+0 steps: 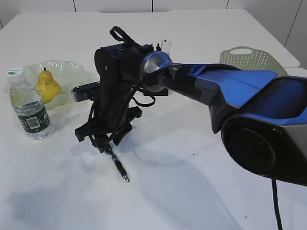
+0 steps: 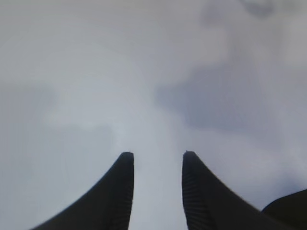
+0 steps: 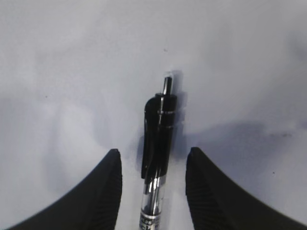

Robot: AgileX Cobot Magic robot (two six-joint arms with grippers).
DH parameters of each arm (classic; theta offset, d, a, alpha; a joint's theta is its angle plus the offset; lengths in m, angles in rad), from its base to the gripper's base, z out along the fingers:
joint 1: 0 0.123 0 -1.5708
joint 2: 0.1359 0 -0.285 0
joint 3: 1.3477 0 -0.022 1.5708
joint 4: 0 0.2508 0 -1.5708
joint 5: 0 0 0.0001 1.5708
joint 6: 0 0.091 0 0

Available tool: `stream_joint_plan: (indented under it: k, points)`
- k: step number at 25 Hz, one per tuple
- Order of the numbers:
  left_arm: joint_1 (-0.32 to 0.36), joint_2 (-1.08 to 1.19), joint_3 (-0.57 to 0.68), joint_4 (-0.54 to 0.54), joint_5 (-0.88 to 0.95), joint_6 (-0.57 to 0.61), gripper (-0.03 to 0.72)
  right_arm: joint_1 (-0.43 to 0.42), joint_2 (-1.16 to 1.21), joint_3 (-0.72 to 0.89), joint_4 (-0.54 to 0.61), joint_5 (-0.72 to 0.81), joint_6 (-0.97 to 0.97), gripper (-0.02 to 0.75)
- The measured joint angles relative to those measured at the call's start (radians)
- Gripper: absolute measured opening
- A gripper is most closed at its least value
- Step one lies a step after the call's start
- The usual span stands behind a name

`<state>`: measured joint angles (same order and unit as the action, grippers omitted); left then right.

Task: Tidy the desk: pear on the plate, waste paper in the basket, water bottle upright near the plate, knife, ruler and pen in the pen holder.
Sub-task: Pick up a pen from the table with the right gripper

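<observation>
A black pen (image 1: 117, 165) lies on the white desk (image 1: 192, 191). My right gripper (image 1: 103, 143) points down over its upper end. In the right wrist view the pen (image 3: 158, 139) lies between the open jaws (image 3: 153, 155), with a gap on each side. My left gripper (image 2: 156, 155) is open and empty over bare desk; it does not show in the exterior view. The pear (image 1: 47, 87) sits on the wavy plate (image 1: 72, 69). The water bottle (image 1: 29, 108) stands upright beside the plate. The ruler (image 1: 166, 46) sticks up behind the arm; the pen holder is hidden. No waste paper shows.
The grey-green basket (image 1: 252, 60) stands at the back right, partly behind the blue right arm (image 1: 240, 91), which crosses the middle of the desk. A dark tip stands next to the ruler.
</observation>
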<state>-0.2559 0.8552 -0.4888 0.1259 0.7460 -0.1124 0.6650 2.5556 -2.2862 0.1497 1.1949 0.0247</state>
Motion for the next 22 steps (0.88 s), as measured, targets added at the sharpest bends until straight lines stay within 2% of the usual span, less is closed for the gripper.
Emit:
stream_joint_plan:
  k: [22]
  points:
    - [0.000,0.000,0.000,0.000,-0.004,0.000,0.237,0.000,0.017,0.000,-0.002,-0.041,0.018,0.356]
